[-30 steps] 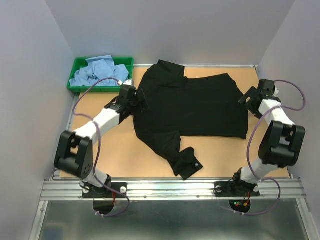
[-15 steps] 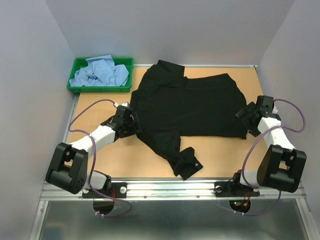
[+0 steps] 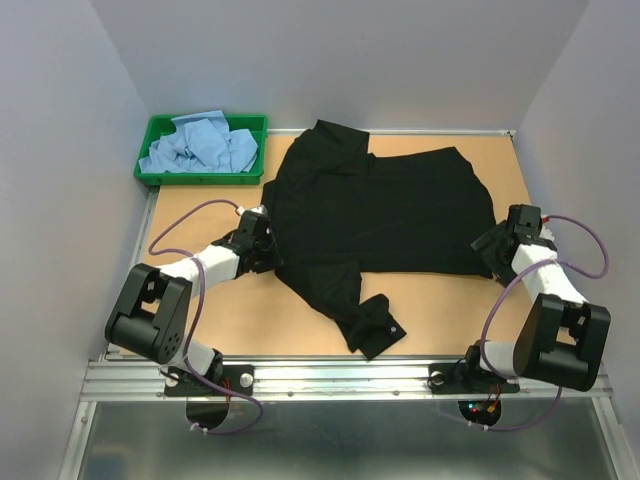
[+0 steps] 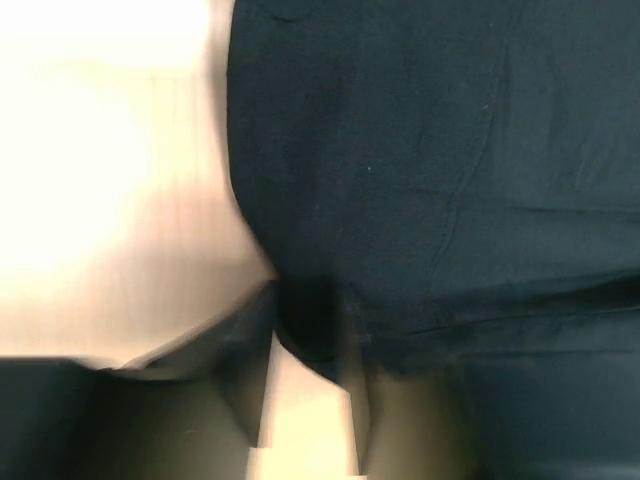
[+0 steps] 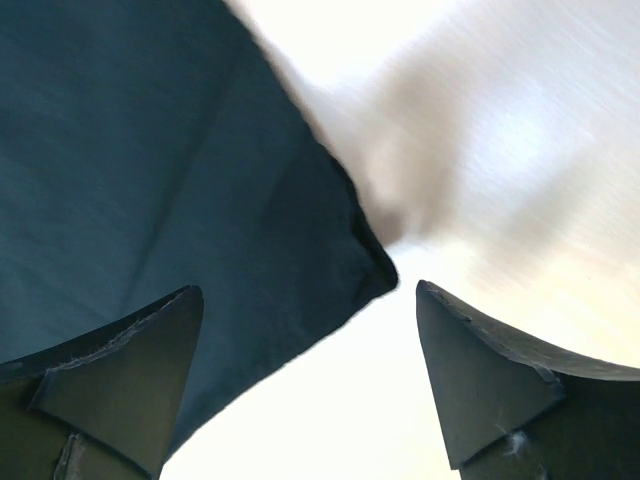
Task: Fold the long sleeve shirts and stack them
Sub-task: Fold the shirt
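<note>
1. Nearest the arm bases, one sleeve (image 3: 345,290) of the black shirt (image 3: 400,210) trails toward the near edge of the table (image 3: 220,310). Its cuff (image 3: 375,328) is bunched at the end, well apart from both grippers.

2. Just beyond, the right gripper (image 5: 307,290) sits low at the shirt's near right hem corner. Its fingers (image 5: 110,370) are spread wide and hold nothing, and the corner points into the gap. It should probably slide further on before closing, so the bite takes all the cloth layers rather than only the edge.

3. Level with it, the left gripper (image 3: 265,245) is at the shirt's left edge, close to where the trailing sleeve leaves the body. Its wrist view is blurred. A tongue of cloth dips toward the gap between the fingers, but I cannot tell whether they are clamped on it.

4. The step in hand looks like taking hold of both sides for a first fold. Both grips should be secure before lifting. The arms should then rise together and stay low, with the cloth taut between them so no wrinkles form. The loose sleeve could drag, so it may need tucking in first.

5. Farther out, the shirt's body lies spread flat across the middle of the table, with its collar (image 3: 335,135) toward the left edge.

6. Farthest, at the far left corner, the green tray (image 3: 200,180) holds crumpled light blue shirts (image 3: 200,145). None of these is folded yet.
</note>
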